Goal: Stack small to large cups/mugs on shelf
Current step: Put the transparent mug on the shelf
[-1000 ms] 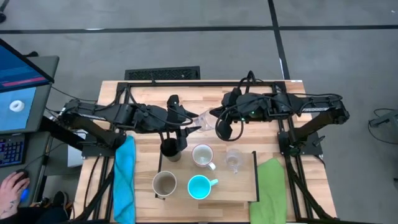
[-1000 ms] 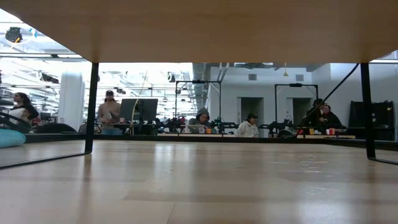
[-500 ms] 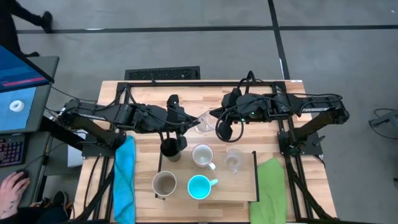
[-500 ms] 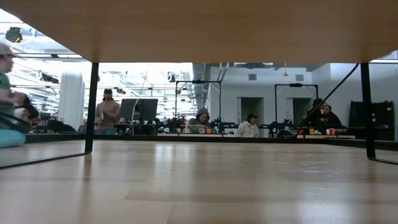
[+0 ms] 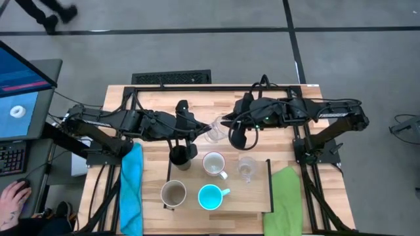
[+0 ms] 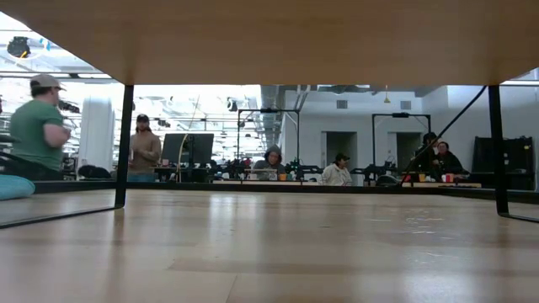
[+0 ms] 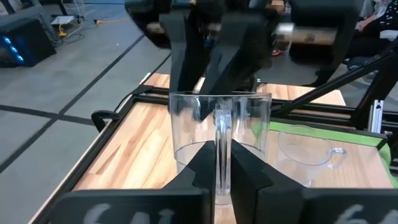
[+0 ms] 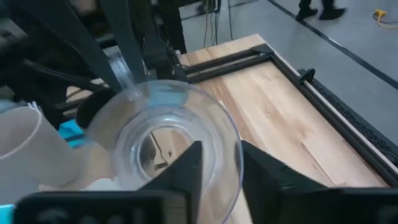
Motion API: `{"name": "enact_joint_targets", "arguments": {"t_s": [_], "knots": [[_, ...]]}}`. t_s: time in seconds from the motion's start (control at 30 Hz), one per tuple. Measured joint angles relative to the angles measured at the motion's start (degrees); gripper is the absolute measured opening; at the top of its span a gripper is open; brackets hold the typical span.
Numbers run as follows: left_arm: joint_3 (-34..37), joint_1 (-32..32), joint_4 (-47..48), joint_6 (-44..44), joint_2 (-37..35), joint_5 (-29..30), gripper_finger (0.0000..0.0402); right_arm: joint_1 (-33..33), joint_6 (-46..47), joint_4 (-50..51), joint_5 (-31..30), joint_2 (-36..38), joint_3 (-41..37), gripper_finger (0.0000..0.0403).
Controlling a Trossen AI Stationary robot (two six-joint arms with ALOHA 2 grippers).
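A clear glass mug (image 5: 215, 126) sits between my two grippers, over the table behind the shelf (image 5: 257, 196). My left gripper (image 5: 205, 130) is shut on it from the left. My right gripper (image 5: 226, 128) is open, and its fingers straddle the mug's wall from the right. On the shelf stand a black tumbler (image 5: 179, 157), a white mug (image 5: 214, 164), a second clear glass (image 5: 246, 168), a beige mug (image 5: 173, 193) and a blue mug (image 5: 210, 196). The low view shows the wood under the shelf and the room beyond. My left gripper (image 7: 222, 177) pinches the clear mug's handle (image 7: 222, 134) between its two fingers. It comes level from the table's left. The mug is tilted with its mouth towards my right gripper, and my fingers hide its bottom. My right gripper (image 8: 221, 168) has one finger (image 8: 186, 167) inside the mug's mouth and one (image 8: 264, 174) outside its wall (image 8: 231, 149), with room between them. I cannot tell whether either finger touches the glass.
A blue towel (image 5: 131, 183) lies along the table's left side and a green one (image 5: 285, 196) at the right front. The black frame rail (image 5: 216, 87) runs along the far edge. A person's hand (image 5: 12, 200) rests at a keyboard left of the table.
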State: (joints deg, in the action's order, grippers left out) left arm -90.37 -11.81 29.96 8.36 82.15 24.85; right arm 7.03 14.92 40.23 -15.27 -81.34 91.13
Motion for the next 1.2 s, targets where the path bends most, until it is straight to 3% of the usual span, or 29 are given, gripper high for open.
{"name": "enact_joint_targets", "arguments": {"t_s": [0.17, 0.3, 0.5, 0.73, 0.93, 1.03, 1.13, 1.2], "knots": [[0.0, 0.0, 0.1, 0.0, 0.0, 1.5, 0.0013, 0.0, 0.0, -1.8, 0.0, 2.8, 0.0, 0.0182], [-0.9, 0.0, 0.5, -0.1, 0.0, 1.5, 0.0011, 0.6, 0.0, -2.8, 0.0, 6.6, 0.0, 0.0198], [-8.2, -1.6, -2.8, 0.0, 0.0, -1.6, 0.0014, 3.5, 0.0, -3.2, 0.0, 13.7, 0.0, 0.0181], [-20.8, -8.6, -6.6, -1.6, -0.1, -12.8, 0.0012, 8.6, -1.8, -3.4, 0.0, 20.5, 0.0, 0.0154], [-24.6, -17.8, -20.8, -13.0, -0.1, -17.1, 0.0015, 11.1, -3.2, -3.3, -0.1, 21.8, 0.0, 0.014], [-24.7, -22.0, -28.8, -19.6, -0.1, -22.6, 0.0016, 11.8, -3.4, -3.1, 0.0, 21.7, 0.0, 0.0136], [-24.8, -25.4, -29.6, -24.4, -0.2, -29.1, 0.0016, 12.2, -4.3, -2.4, 0.0, 21.3, 0.0, 0.0133], [-24.8, -27.2, -26.0, -26.3, -0.1, -28.8, 0.0016, 12.1, -4.9, -1.3, 0.0, 20.9, 0.0, 0.0133]]}}
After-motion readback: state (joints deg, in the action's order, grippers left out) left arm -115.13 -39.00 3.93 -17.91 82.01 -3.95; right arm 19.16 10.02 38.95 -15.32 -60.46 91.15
